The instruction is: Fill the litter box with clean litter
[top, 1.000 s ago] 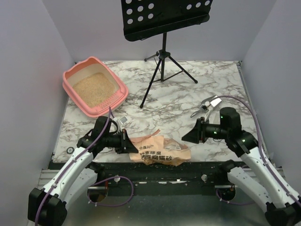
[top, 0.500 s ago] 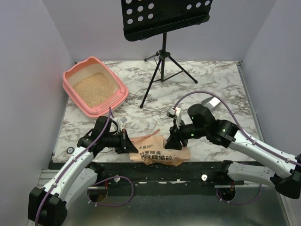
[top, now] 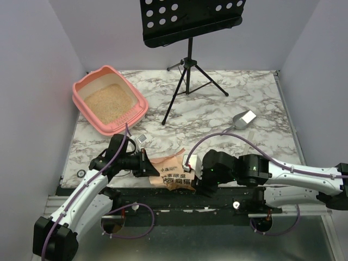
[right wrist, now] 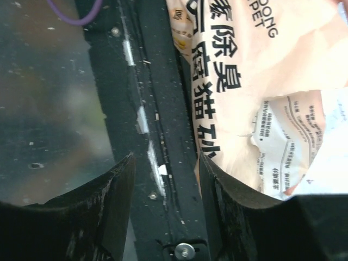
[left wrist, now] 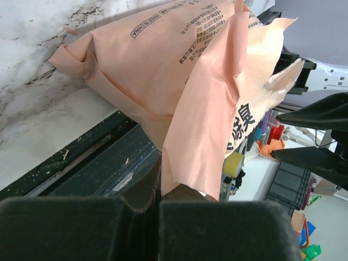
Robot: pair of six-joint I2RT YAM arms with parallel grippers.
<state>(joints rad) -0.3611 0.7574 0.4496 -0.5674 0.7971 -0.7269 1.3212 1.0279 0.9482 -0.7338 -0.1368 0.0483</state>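
Your left gripper [top: 145,163] is clamping a flap of the crinkled orange-tan paper bag [top: 169,175] while your right gripper [right wrist: 166,182] is hovering spread at its near edge, likely for a second hold.

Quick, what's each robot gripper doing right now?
The left gripper is shut on the crinkled orange-tan paper bag.
The right gripper is open, holding nothing.
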